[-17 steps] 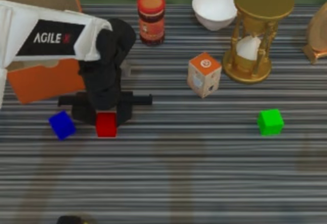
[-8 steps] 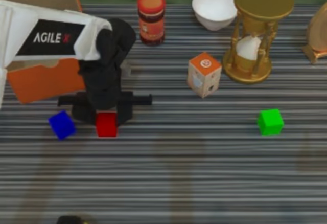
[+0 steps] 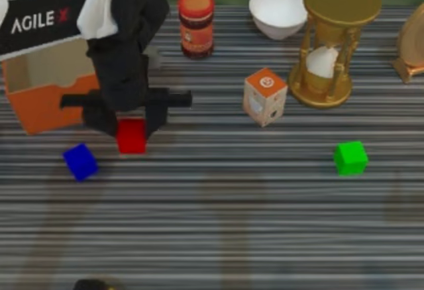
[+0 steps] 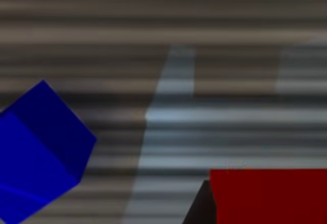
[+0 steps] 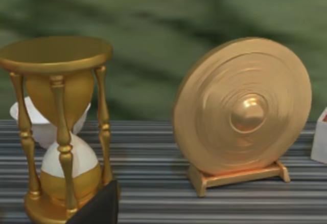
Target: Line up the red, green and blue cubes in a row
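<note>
Red cube (image 3: 131,136), plain and matte, sits clamped between our left gripper (image 3: 126,114) fingers. Blue cube (image 3: 81,161) lies near at eight o'clock, green cube (image 3: 350,157) far off at three o'clock across bare table.

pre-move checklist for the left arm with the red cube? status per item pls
1. Red cube between the left gripper fingers: ok, it sits between them in the top view.
2. Cube off the table: cannot tell.
3. Blue cube apart from the red one: ok, striped table shows between them.
4. Path toward the green cube: ok, bare table along that line; beige box stands behind it.
5. Right arm out of the way: ok, absent from the top view.
</note>
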